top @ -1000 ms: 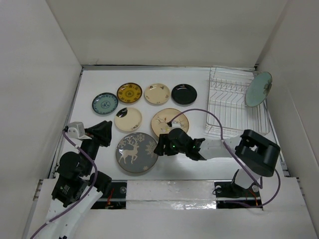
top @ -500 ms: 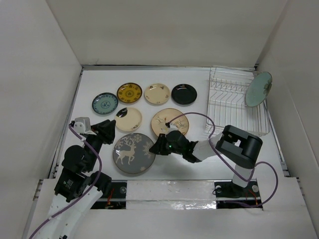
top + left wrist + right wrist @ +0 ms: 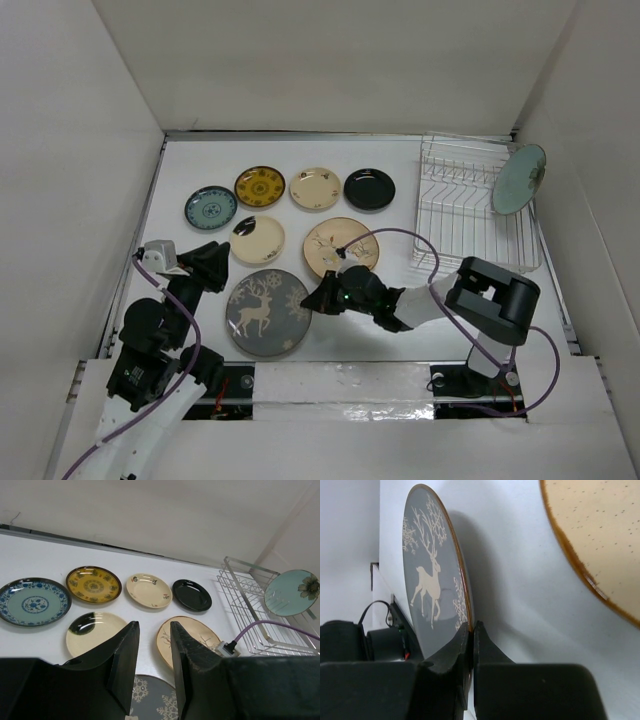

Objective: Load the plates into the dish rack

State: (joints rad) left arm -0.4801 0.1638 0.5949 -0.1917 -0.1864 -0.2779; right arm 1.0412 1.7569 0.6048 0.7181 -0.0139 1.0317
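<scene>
The rectangular white wire dish rack (image 3: 470, 205) stands at about 2 o'clock on the white table (image 3: 400, 330). It holds one thing, a round pale teal ceramic plate with a flower (image 3: 519, 179). This plate stands on edge at the rack's 2 o'clock corner and leans out over its right rim. The rest of the prong rows carry nothing.

The large round grey ceramic plate with a white deer (image 3: 268, 311) sits at about 7 o'clock on the table, just ahead of the arm bases. The right gripper (image 3: 322, 297) is clamped on its rim at the plate's 3 o'clock edge. The right wrist view shows both fingers pinched tight on that brown rim. Whether that edge is off the table I cannot tell. The large round tan ceramic plate (image 3: 335, 243) lies flat at the deer plate's 1 o'clock, close by but apart.

The left gripper (image 3: 205, 262) hangs at the deer plate's 10 o'clock. Its fingers are apart with nothing between them.

Five smaller plates lie flat across the far half of the table:
- The cream plate with a dark patch (image 3: 257, 239) is at 12 o'clock from the deer plate.
- Beyond it, from 9 to 3 o'clock, run the blue-patterned teal plate (image 3: 210, 208), the yellow-patterned plate (image 3: 260, 186), the cream flowered plate (image 3: 315, 188) and the black plate (image 3: 369, 189).
</scene>
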